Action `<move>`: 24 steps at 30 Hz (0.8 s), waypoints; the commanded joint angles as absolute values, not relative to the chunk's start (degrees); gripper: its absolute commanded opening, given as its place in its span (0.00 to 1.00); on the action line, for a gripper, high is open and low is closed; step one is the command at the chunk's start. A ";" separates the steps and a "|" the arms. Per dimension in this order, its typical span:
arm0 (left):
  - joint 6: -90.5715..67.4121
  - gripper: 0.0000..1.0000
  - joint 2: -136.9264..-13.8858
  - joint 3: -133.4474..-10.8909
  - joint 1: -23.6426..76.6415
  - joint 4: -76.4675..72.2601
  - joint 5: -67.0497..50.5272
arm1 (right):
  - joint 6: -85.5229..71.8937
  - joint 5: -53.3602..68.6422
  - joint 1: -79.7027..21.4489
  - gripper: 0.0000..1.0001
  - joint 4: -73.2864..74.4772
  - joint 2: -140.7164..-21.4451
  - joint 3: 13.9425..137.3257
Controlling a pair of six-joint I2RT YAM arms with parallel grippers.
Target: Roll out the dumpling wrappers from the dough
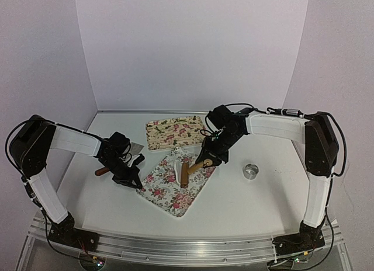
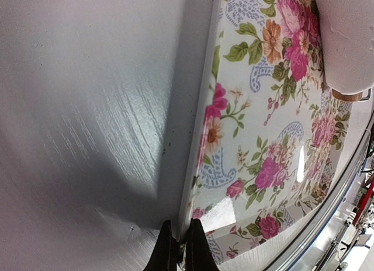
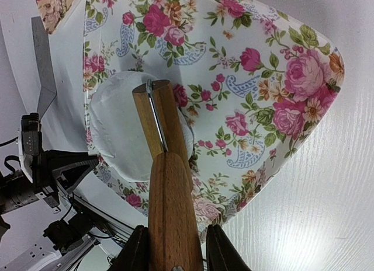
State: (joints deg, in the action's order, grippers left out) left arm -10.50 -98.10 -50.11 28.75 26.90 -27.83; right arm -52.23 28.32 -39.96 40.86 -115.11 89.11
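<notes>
A flattened round patch of white dough (image 3: 117, 136) lies near the middle of a pale flowered rectangular tray (image 3: 263, 107), which sits at an angle on the white table (image 1: 263, 195). The right gripper (image 3: 175, 250) hangs over this tray. Its two black fingers (image 3: 137, 253) are partly spread and clamp the thick handle of a wooden rolling pin (image 3: 169, 189). The pin reaches straight out ahead of the fingers, and its far end rests on the dough patch, so the dough lies just beyond and below the gripper. At the tray's left side, the left gripper (image 2: 180, 250) has its fingertips slightly apart, gripping the tray's thin white rim, well apart from the dough. A small shiny metal ring (image 1: 251, 171) stands on the table to the right of the tray. A second flowered tray (image 1: 175, 132) lies behind it.
</notes>
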 commanded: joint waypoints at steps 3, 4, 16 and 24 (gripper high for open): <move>-12.21 0.00 -94.56 -49.57 26.10 30.50 -23.92 | -52.25 1.06 -37.62 0.00 67.72 -123.84 81.82; -12.22 0.00 -94.53 -49.56 26.10 30.50 -23.91 | -52.21 1.06 -37.62 0.00 67.72 -123.66 81.45; -11.94 0.00 -94.43 -49.60 26.10 30.41 -24.50 | -52.07 1.09 -37.62 0.00 67.62 -123.82 82.12; -8.53 0.00 -93.09 -50.37 26.15 28.81 -31.43 | -44.08 3.88 -37.97 0.00 65.94 -119.98 89.72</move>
